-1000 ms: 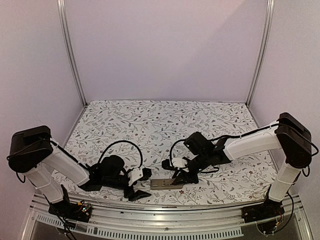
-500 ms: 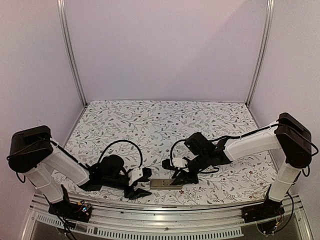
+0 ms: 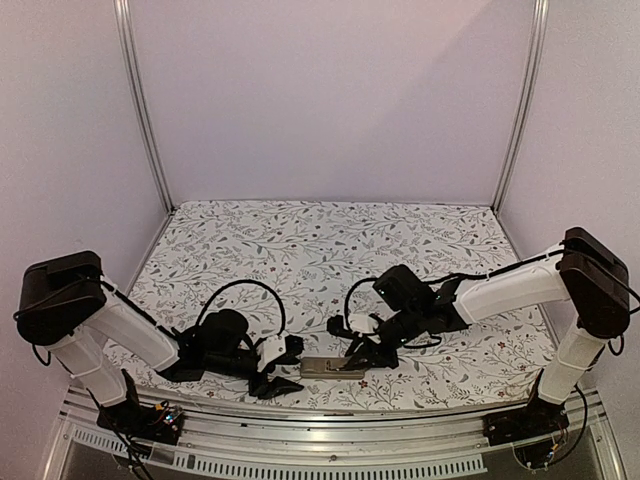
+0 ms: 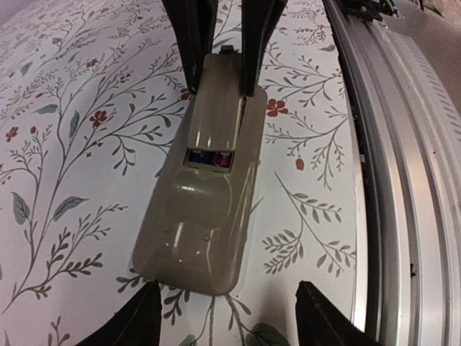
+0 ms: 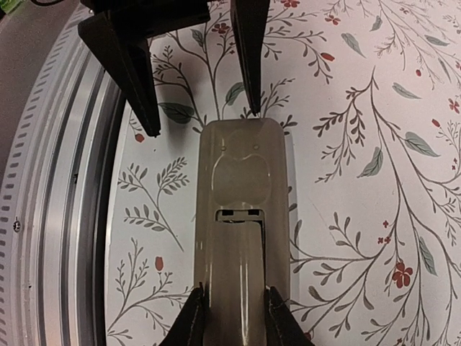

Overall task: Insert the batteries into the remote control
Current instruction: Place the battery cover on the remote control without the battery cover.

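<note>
The remote control point(image 3: 325, 368) lies tan back up near the table's front edge. In the left wrist view its tan cover panel point(image 4: 216, 108) sits almost fully over the recess. A narrow slot stays uncovered, where the bluish ends of the batteries point(image 4: 209, 157) show. My right gripper point(image 5: 235, 317) is shut on the sides of the cover panel point(image 5: 241, 281) at the remote's right end. My left gripper point(image 4: 238, 317) is open at the remote's point(image 4: 198, 231) other end, with floral cloth between its fingertips and nothing held.
The metal rail point(image 4: 403, 180) of the table's front edge runs close beside the remote. Floral cloth point(image 3: 330, 245) covers the table behind both arms. White walls and two metal posts enclose the back.
My left jaws have narrowed a little while staying open at the remote's end. The right gripper keeps its hold and has barely shifted.
</note>
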Robot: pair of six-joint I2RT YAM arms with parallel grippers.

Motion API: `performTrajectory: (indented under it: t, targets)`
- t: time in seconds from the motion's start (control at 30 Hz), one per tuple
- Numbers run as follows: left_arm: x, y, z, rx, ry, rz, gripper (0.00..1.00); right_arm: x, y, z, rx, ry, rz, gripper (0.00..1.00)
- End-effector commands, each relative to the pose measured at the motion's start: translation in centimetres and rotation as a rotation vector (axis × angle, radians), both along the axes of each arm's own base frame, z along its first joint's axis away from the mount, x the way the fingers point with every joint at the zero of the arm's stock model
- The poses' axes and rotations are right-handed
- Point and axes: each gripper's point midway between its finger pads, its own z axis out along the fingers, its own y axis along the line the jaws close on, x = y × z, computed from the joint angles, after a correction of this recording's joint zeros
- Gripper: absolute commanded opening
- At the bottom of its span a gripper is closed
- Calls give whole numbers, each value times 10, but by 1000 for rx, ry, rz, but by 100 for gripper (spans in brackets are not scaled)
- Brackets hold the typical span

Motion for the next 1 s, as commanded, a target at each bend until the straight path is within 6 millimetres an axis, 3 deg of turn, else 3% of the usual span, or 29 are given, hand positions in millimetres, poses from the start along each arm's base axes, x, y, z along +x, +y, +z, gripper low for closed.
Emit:
performTrajectory:
  t: [0.0, 0.2, 0.33, 0.47, 0.97]
  targets:
    - [4, -2, 1, -5, 7, 9, 63, 2, 7, 6, 39, 3, -9, 0]
    - [4, -2, 1, -7, 9, 6, 62, 1, 5, -6, 8, 8, -17, 0]
    - [4, -1, 0, -6, 13, 6, 62, -12, 2, -18, -37, -7, 27, 0]
    - [4, -2, 0, -8, 15, 4, 62, -7, -2, -26, -71, -24, -6, 0]
    - [5, -4, 0, -10, 22, -2, 61, 3, 5, -8, -52, -78, -8, 0]
